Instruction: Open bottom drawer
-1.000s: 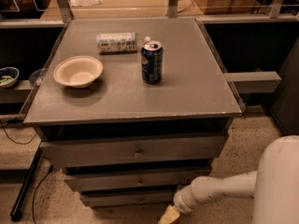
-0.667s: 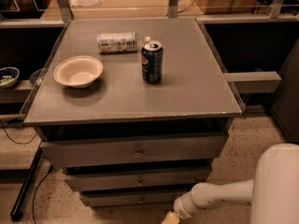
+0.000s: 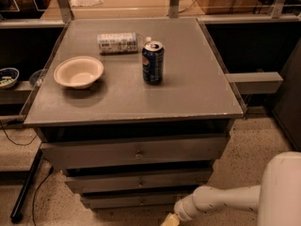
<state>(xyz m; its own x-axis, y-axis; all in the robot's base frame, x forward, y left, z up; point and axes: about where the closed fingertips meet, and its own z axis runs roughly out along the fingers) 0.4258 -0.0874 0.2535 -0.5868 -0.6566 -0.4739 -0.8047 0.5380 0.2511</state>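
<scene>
Camera view: bottom drawer [image 3: 127, 200] sits at lower centre of frame. Lowest of three grey fronts, slimmest panel, long axis horizontal, appears shut. Small knob discernible at centre. Gripper [image 3: 169, 219] at bottom edge, partly cut off by frame; open or closed, cannot tell; nothing seen held. Drawer front lies just up-left of gripper, near.

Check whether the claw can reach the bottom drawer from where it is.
Probably yes: the claw sits low beside the bottom drawer, near its right end, partly cut off by the picture's edge, with nothing visible between them.
</scene>
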